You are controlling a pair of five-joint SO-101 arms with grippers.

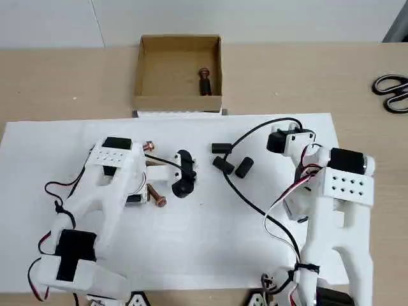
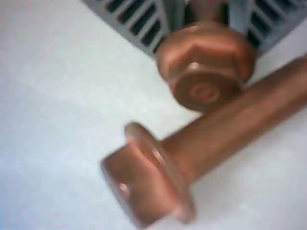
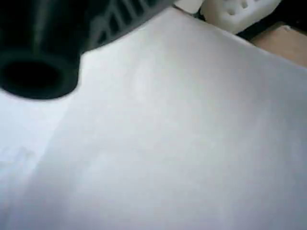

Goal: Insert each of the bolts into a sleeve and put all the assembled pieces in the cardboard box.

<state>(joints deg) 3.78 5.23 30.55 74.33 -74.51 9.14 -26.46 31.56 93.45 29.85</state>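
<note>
Progress looked early: one assembled piece lay in the cardboard box, w/ three sleeves and loose bolts left on the desk's white sheet. Left arm hung low over the bolts, right arm near the sleeves. Couldn't tell if either gripped anything.

In your left wrist view the copper bolt is blurred and its shank runs off the edge. The second bolt behind it is blurred too. Your right wrist view crops a blurred black sleeve. From above, two bolts show beside the left arm, and the scissors are cut off.
</note>
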